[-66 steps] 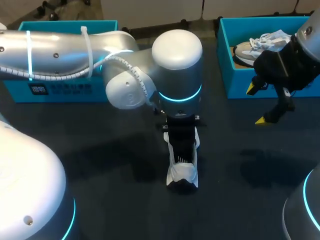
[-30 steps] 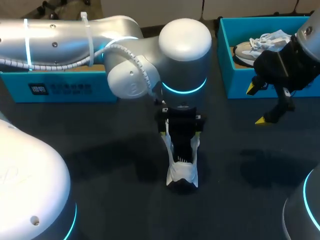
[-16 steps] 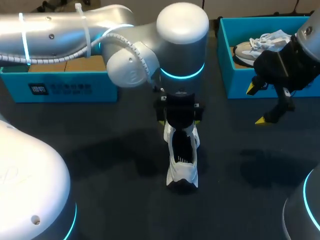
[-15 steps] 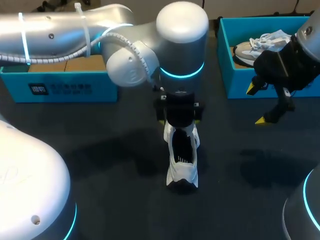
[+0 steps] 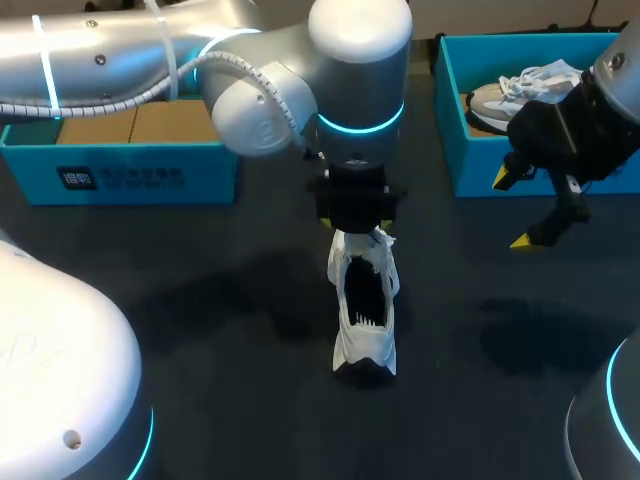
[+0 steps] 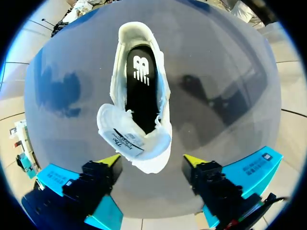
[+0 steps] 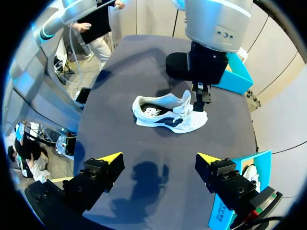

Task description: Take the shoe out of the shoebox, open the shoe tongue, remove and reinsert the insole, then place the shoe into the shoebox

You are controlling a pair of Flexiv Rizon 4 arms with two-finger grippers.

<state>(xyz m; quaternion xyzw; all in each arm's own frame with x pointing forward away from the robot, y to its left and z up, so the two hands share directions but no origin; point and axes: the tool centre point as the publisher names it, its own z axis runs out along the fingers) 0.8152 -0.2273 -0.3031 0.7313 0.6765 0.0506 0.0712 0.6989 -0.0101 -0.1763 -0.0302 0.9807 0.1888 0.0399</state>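
overhead head view, wrists downward, all share shoe (image 5: 365,340)

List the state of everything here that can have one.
white shoe: upright on the table, tongue folded open.
black insole: seated inside the shoe.
left pincer: open, above the shoe, holding nothing.
right pincer: open, empty.
right shoebox: open-topped, second shoe inside.
left shoebox: open-topped, inside partly hidden.

The silver, cable-wrapped left arm (image 5: 120,50) is stretched in past the middle, with its black wrist (image 5: 357,195) pointed straight down. The yellow-tipped left claw (image 6: 151,160) is held wide open. The yellow-tipped right claw (image 5: 512,210) is likewise spread, angled downward at the right side.
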